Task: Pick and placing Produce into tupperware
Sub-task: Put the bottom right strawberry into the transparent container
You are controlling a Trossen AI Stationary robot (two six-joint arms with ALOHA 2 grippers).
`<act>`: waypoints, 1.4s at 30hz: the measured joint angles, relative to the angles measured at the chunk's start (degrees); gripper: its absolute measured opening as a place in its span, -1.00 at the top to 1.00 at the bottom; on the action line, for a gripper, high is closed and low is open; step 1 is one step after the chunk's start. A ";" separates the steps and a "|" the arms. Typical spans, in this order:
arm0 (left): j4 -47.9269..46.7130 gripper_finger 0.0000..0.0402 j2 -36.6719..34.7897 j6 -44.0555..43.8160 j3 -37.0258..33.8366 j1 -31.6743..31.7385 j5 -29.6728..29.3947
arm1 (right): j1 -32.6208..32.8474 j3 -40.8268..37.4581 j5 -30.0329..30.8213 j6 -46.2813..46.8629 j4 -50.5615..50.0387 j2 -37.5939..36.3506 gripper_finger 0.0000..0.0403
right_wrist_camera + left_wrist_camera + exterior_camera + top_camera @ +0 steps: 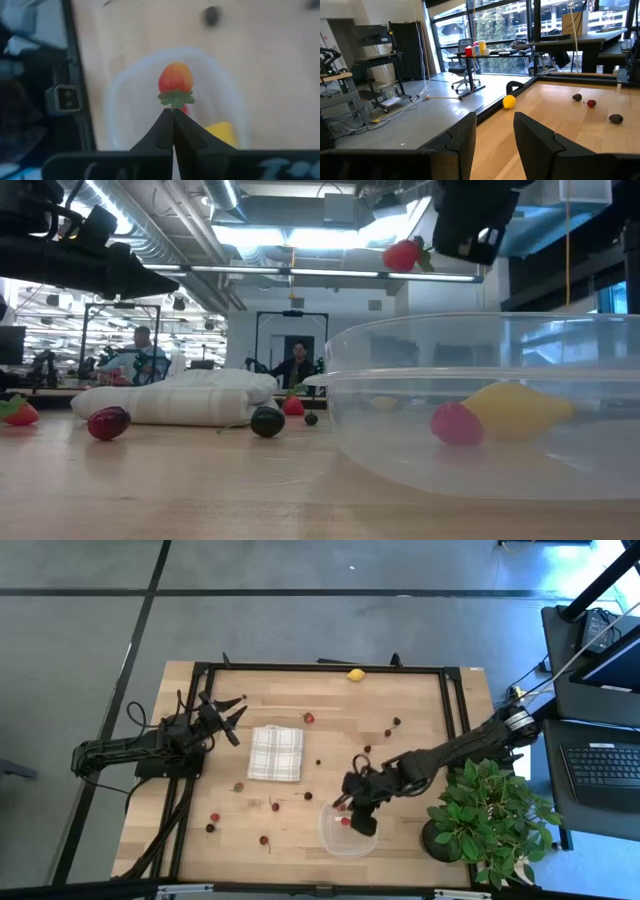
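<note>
A small red strawberry (175,77) is pinched by its green leafy cap between the closed fingertips of the right gripper (173,112) and is held directly above the clear tupperware (330,836), which sits near the table's front edge beside the potted plant (487,810). Inside the container, a yellow lemon (515,408) and a red berry (456,423) are seen lying side by side. Other berries are scattered around the folded checked cloth (275,752). The left gripper (492,142) is parked at the table's left side, its fingers parted, nothing held; another lemon (509,101) is seen at the far edge.
</note>
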 joint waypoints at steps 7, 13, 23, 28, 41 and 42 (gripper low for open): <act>0.00 0.37 0.00 -0.02 0.00 0.00 0.00 | 1.71 0.00 -2.03 -0.05 0.02 6.25 0.99; 0.00 0.37 0.00 -0.01 -0.01 0.00 0.00 | 3.45 0.00 -8.32 0.04 0.29 8.96 0.99; 0.00 0.37 -0.01 -0.01 -0.02 0.00 0.00 | 3.66 0.00 -9.27 3.19 -0.98 10.02 0.99; 0.00 0.37 -0.02 -0.02 0.00 0.02 0.00 | 3.66 -0.04 -9.33 3.16 -1.14 10.96 0.99; 0.00 0.37 0.00 0.09 0.00 0.00 0.00 | 3.66 -0.04 -9.89 4.64 -0.89 11.16 0.91; 0.00 0.37 0.00 0.10 -0.01 0.02 0.00 | 3.66 -0.04 -9.88 4.64 -0.86 11.16 0.89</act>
